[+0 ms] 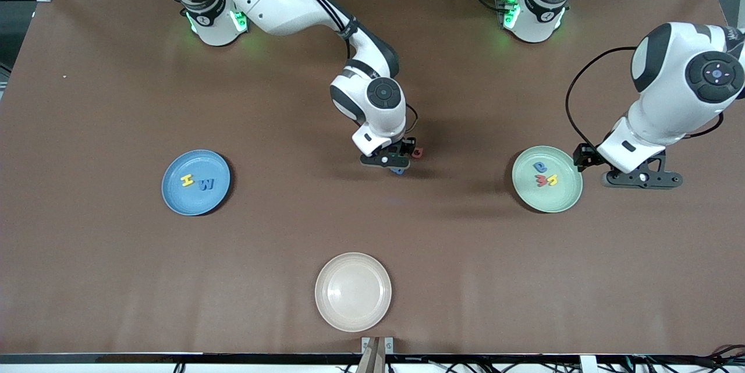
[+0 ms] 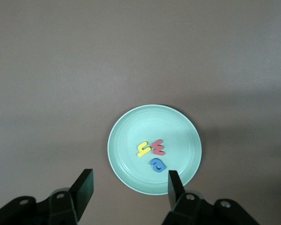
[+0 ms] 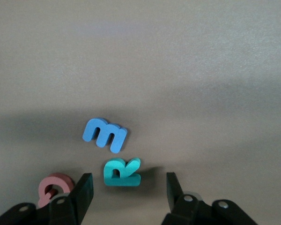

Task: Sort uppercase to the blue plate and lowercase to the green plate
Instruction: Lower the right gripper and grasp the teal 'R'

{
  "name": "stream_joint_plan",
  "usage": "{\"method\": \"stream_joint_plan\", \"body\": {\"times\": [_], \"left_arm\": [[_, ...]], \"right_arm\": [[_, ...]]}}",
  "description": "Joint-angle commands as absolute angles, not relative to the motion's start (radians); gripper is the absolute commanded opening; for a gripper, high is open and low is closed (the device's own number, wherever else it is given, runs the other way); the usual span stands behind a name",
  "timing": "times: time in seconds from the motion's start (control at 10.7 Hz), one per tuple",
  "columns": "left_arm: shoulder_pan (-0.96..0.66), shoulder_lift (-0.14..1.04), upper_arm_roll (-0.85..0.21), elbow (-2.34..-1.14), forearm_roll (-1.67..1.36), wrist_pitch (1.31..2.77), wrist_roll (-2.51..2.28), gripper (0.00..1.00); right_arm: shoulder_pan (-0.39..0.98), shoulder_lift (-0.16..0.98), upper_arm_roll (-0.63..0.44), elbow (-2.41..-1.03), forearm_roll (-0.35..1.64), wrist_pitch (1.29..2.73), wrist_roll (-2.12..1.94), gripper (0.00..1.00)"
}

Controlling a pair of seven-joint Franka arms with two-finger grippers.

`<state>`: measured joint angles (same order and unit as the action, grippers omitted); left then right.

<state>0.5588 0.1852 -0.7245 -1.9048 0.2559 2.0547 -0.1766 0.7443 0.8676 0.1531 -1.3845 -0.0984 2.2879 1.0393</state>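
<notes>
The blue plate (image 1: 195, 201) holds a yellow H (image 1: 187, 180) and a blue W (image 1: 206, 184). On the green plate (image 1: 561, 198) (image 2: 131, 122) lie a blue a (image 2: 157, 164), a red m (image 2: 158, 147) and a yellow h (image 2: 143, 149). Mid-table, my right gripper (image 1: 391, 162) (image 3: 129, 192) is open, low over a green R (image 3: 122, 172) that lies just off its fingertips. A blue letter piece (image 3: 105, 134) (image 1: 398, 171) lies beside the R. A red Q (image 3: 51, 186) (image 1: 417, 152) is partly hidden by one finger. My left gripper (image 1: 640, 180) (image 2: 129, 187) hangs open and empty at the green plate's rim.
A cream plate (image 1: 353, 318) sits near the table edge closest to the front camera, between the other two plates. The arms' bases stand along the table's edge farthest from that camera.
</notes>
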Motion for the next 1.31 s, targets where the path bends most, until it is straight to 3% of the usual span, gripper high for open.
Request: {"method": "stream_joint_plan", "body": {"times": [0.0,0.19,0.47,0.75,0.84,1.22], "left_arm": [[0.375,0.150,-0.544,-1.890,0.184,2.029,-0.161,0.73],[0.257,0.138,-0.426,-1.893,0.176,2.029,-0.161,0.73],[-0.013,0.118,-0.157,-1.899,0.132,2.022,-0.161,0.74],[-0.125,0.115,-0.051,-1.902,0.124,2.022,-0.161,0.74],[-0.155,0.115,-0.022,-1.904,0.115,2.022,-0.161,0.74],[-0.267,0.110,0.086,-1.905,0.114,2.022,-0.163,0.74]], "right_arm": [[0.765,0.916,0.140,-1.309,-0.103,2.286,1.078,0.70],[0.773,0.934,0.137,-1.292,-0.106,2.284,1.081,0.69],[0.779,0.943,0.135,-1.295,-0.109,2.283,1.080,0.68],[0.778,0.943,0.127,-1.298,-0.107,2.279,1.078,0.62],[0.778,0.943,0.126,-1.299,-0.107,2.279,1.078,0.56],[0.779,0.940,0.126,-1.299,-0.109,2.270,1.078,0.18]]}}
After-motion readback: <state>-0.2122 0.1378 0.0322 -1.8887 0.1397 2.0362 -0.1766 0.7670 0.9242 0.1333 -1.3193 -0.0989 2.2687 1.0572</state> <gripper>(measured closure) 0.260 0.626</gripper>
